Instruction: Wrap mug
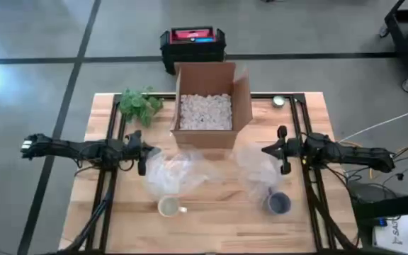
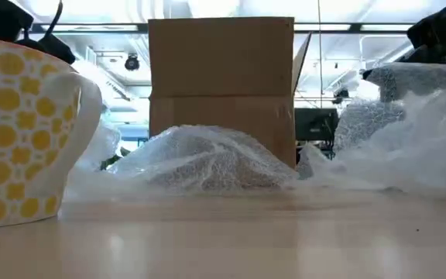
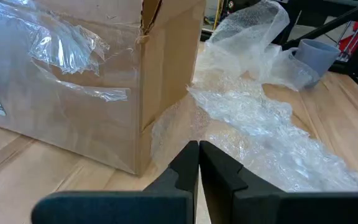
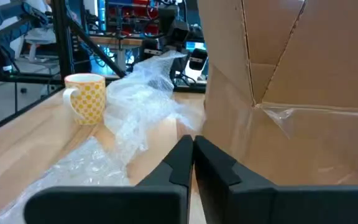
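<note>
Standing upright near the front edge of the table point(image 1: 211, 227), the yellow-spotted mug point(image 1: 168, 207) looks rigid, glazed and breakable, so I judge it slippery on the body and best taken by the rim wall or the handle, which juts to one side. Just behind it lies a crumpled sheet of bubble wrap point(image 1: 176, 171), light, limp and springy; a pinch at one edge should lift it, though it may slide or cling. A second sheet point(image 1: 257, 168) is heaped behind and against a grey-blue mug point(image 1: 278, 203) on the right side. Behind both stands an open cardboard box point(image 1: 211, 103) holding white packing fill, with a green plant point(image 1: 139, 103) beside it. Hovering at the wrap's left edge, the left gripper point(image 1: 142, 154) has its fingers pressed together on nothing; the right gripper point(image 1: 282, 150), above the second sheet, is likewise closed and empty.
</note>
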